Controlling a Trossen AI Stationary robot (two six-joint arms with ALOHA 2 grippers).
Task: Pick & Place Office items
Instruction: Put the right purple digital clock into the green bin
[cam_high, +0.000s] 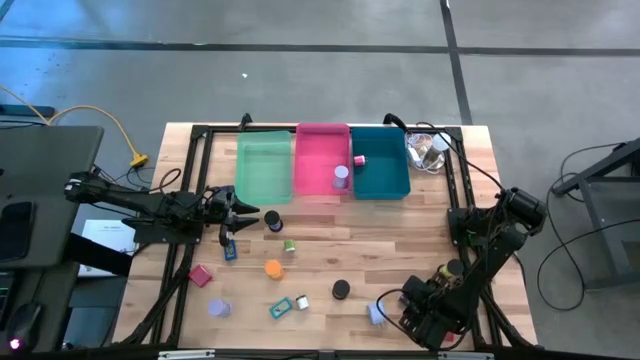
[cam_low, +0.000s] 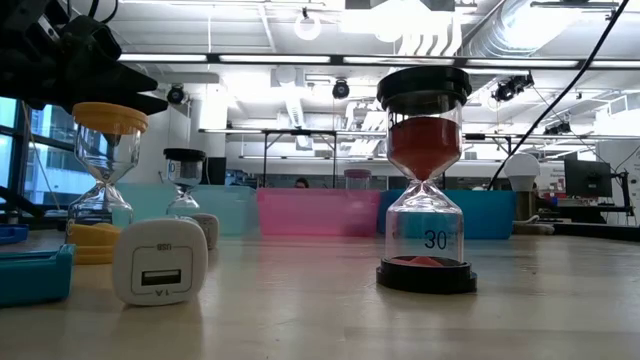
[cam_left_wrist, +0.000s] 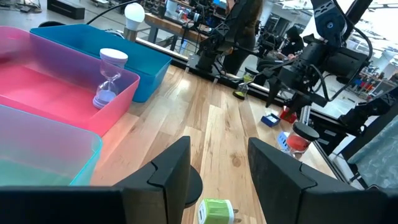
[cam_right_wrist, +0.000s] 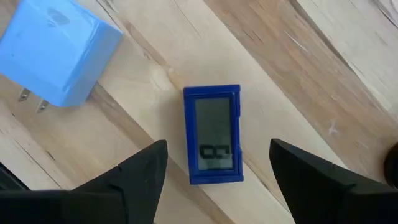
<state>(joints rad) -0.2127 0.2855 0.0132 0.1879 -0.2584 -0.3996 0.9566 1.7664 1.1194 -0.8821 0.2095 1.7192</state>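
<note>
Right gripper (cam_right_wrist: 217, 171) hangs wide open straddling the blue timer (cam_right_wrist: 213, 134), lower centre of its wrist frame beside the light-blue plug (cam_right_wrist: 56, 53): drop straight, centre jaws on long sides, then close; left gripper (cam_left_wrist: 217, 174) part-open, empty, short of green plug (cam_left_wrist: 216, 211).

Matt wooden table (cam_high: 330, 262); perhaps plastic trays (cam_high: 322, 160).

A small blue digital timer (cam_right_wrist: 213, 134) lies flat on the wooden bench (cam_right_wrist: 323, 74), its grey display facing up. The right gripper (cam_right_wrist: 217, 171) hangs over it, jaws spread apart with the timer's near end between them. Beside it lies a light blue plug adapter (cam_right_wrist: 56, 50), its metal prongs showing.
</note>
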